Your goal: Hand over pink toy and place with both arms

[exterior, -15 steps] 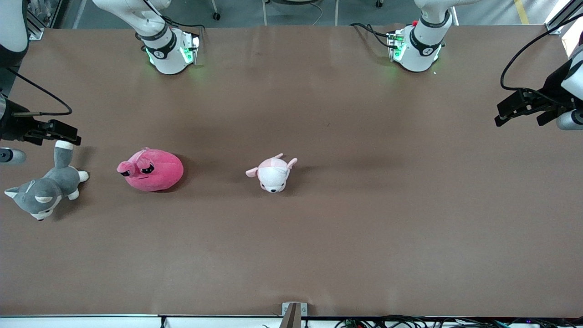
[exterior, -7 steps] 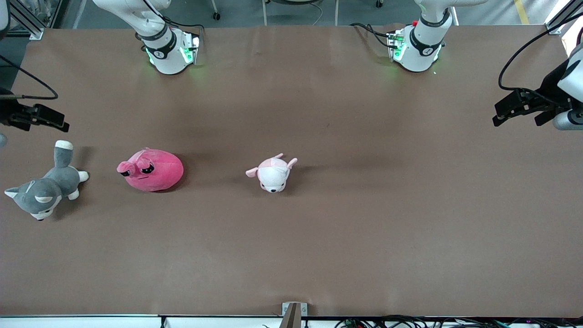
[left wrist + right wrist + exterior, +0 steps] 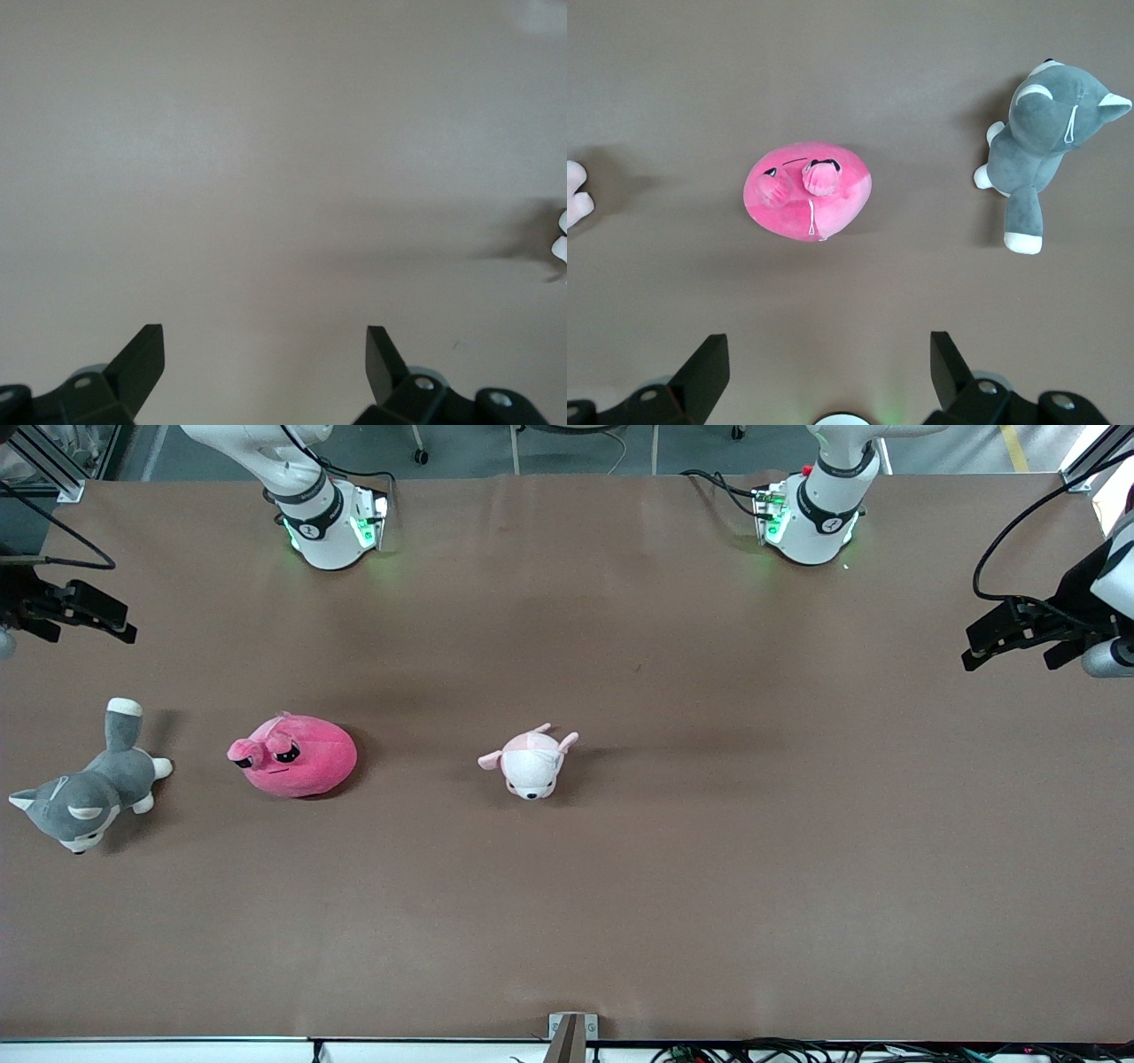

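Three plush toys lie on the brown bench [image 3: 673,886], and two arms reach in over it, one from each end. The toys are one pink toy [image 3: 294,755], one grey-and-white husky plush [image 3: 87,788] and one pale pink-and-white puppy plush [image 3: 531,761], each lying apart from the others in a loose row across the bench. The pink toy is a rounded hot-pink blob, the largest pink thing here, with a small lighter-pink snout, droopy black eyes and a thin mouth line; in the right wrist view a pale seam line runs down its body. It rests on the bench between the husky and the puppy, closer to the husky, toward the right arm's end, and nothing touches it. The husky lies on its side at the right arm's end, its white-tipped tail pointing toward the bases. The puppy sits near the middle of the bench. The right gripper [image 3: 66,611] hangs over the bench edge at its own end, above bare surface near the husky's tail, its fingers [image 3: 704,367] spread wide and holding nothing. The left gripper [image 3: 1019,633] hangs over bare bench at its own end, well apart from all three toys, its fingers [image 3: 142,359] likewise spread wide and empty.
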You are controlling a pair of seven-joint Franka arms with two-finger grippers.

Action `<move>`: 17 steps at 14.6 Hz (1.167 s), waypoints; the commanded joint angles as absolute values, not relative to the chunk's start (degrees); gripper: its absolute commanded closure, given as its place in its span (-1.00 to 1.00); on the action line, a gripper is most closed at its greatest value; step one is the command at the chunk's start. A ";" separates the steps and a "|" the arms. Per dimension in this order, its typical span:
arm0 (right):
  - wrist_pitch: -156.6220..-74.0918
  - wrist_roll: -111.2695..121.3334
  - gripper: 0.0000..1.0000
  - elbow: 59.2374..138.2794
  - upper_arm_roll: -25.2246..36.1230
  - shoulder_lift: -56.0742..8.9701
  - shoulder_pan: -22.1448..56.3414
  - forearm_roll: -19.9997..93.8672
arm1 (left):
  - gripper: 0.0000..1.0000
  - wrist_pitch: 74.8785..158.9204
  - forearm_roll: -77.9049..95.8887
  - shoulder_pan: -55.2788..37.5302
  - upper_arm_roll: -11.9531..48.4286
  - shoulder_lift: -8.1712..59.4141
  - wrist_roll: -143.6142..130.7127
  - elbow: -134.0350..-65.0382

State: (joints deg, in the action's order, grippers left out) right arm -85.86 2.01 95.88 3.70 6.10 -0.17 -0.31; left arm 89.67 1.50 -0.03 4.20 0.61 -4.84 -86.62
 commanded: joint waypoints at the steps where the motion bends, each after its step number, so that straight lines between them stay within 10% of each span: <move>1: -85.87 2.02 -1.00 98.53 3.34 9.66 -0.18 -1.67 | -1.00 88.59 0.97 -0.18 3.96 0.88 -4.31 -85.08; 17: -83.76 1.85 -1.00 89.74 3.08 5.54 0.53 -0.09 | -1.00 88.59 1.14 -0.26 4.04 1.05 -4.48 -84.12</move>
State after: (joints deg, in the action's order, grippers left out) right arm -85.05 2.00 90.97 2.96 6.02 0.26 -0.28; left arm 89.58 1.50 -0.04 4.21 0.60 -4.84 -85.83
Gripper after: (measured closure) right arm 0.000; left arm 0.000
